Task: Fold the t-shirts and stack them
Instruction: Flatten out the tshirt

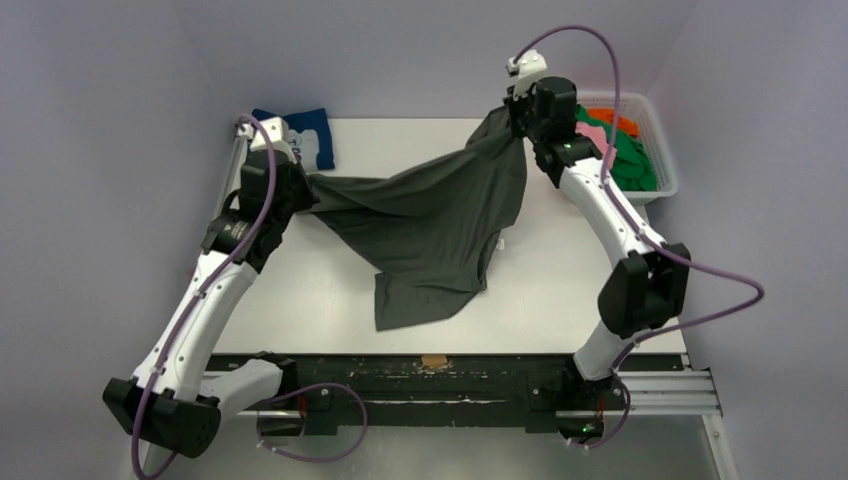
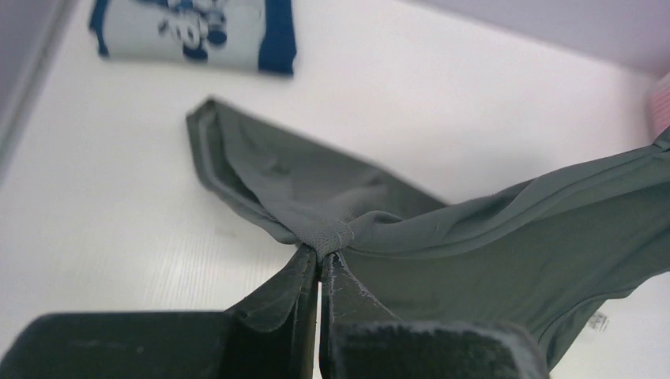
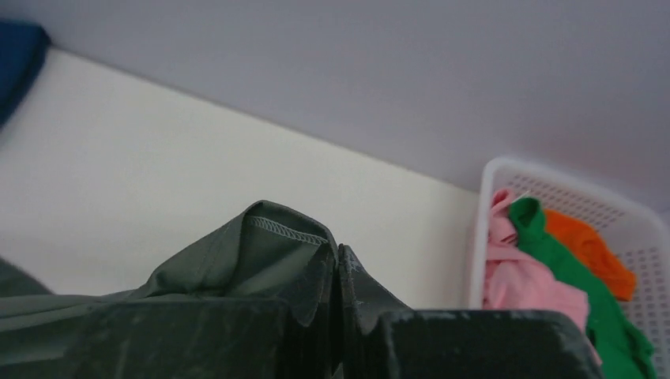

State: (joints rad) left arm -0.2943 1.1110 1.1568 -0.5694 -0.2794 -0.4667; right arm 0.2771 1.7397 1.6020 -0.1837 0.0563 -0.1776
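The dark grey t-shirt (image 1: 430, 225) was stretched across the white table (image 1: 300, 310) between the two arms. The left gripper (image 2: 322, 254) had its fingers pressed together on a bunched fold at the garment's left end, high above the table surface near the left edge. The right gripper (image 3: 338, 257) was pinching a stitched hem of the same t-shirt, held raised near the far right corner of the table. From that raised point the cloth hung down in a slack, creased sheet, its lower part resting on the table toward the centre. A small white label showed at the lower right edge of the cloth.

A folded navy blue t-shirt with white print (image 1: 305, 135) lay flat at the far left corner of the table, apart from the grey one. The white mesh basket (image 1: 662, 118) sat at the far right, just beside the right gripper, and held a green t-shirt (image 3: 553, 253), a pink t-shirt (image 3: 513, 280) and an orange t-shirt (image 3: 591, 246) in a loose heap.
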